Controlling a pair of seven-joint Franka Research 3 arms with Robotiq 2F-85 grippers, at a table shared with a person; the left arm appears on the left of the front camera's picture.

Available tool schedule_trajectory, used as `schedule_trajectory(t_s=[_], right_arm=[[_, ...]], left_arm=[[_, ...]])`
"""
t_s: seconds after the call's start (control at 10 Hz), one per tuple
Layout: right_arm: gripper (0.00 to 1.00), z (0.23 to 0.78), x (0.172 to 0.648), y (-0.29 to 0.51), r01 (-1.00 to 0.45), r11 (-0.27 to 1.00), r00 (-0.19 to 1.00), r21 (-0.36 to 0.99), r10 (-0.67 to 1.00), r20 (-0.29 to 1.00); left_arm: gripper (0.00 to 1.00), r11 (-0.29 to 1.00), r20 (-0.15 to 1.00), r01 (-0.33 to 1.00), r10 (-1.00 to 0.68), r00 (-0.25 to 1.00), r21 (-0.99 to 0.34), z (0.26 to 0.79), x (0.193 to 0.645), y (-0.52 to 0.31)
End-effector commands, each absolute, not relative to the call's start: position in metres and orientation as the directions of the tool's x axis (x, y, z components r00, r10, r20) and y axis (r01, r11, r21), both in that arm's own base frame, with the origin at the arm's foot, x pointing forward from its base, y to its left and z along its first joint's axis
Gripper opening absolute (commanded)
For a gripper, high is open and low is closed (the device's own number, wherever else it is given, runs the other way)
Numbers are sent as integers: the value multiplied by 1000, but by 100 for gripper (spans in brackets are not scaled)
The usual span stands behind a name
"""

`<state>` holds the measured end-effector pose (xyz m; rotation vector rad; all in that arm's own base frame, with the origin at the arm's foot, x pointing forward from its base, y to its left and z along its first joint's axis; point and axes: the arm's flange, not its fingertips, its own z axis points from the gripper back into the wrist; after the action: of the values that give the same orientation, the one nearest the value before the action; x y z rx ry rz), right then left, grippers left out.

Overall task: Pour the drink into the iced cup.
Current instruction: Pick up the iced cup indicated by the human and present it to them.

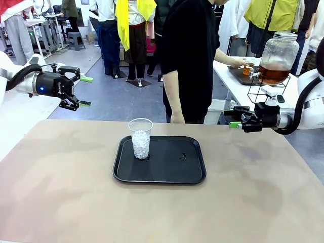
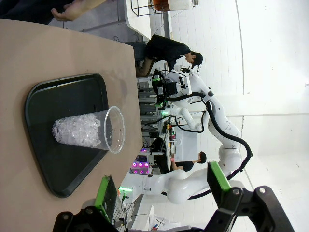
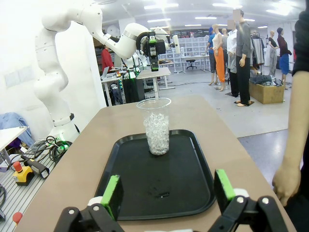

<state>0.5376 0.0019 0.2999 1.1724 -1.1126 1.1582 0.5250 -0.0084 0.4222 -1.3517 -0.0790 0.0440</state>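
**Front view.** I read the left fingers (image 1: 86, 79) in the air off the far left corner of the tabletop (image 1: 71, 197). They are spread wide, with nothing between them. The right fingers (image 1: 234, 124) hang over the far right edge, pointing inward, and are likewise released and empty.

A black tray (image 1: 172, 169) lies at the middle of the tabletop. The iced cup (image 1: 140, 139) is clear plastic and stands upright in the tray's far left part, with ice filling most of the cup.

The drink (image 1: 273, 75) is amber-brown and fills the lower part of a lidded glass dispenser jar (image 1: 278, 48). The jar sits on a wire stand (image 1: 268, 93) on a second, white tabletop (image 1: 230, 88) behind the right arm, well apart from the iced cup.

A person (image 1: 190, 61) in black stands at the far edge. One hand (image 1: 237, 62) is at a small glass of amber drink beside the jar.

**Left wrist view.** The picture is rolled, so the iced cup appears to lie sideways. The two green pads rise from the bottom edge, set wide apart with open air between them. The tray and iced cup lie ahead, clear of both pads. The right arm shows farther off.

**Right wrist view.** The green pads stand apart at the bottom edge and grasp nothing. The tray lies directly ahead, with the iced cup upright on its far part. The left arm shows beyond the far end of the tabletop.
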Motion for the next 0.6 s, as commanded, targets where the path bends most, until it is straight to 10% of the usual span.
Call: schedule_trajectory(t_s=[0.0,0.5], right_arm=[[100,302,535,3,-996,37,83,81,50,995],[100,302,535,3,-996,37,83,81,50,995]], left_arm=[[100,212,40,22,80,996,-977,424,525,-8],[100,212,40,22,80,996,-977,424,525,-8]])
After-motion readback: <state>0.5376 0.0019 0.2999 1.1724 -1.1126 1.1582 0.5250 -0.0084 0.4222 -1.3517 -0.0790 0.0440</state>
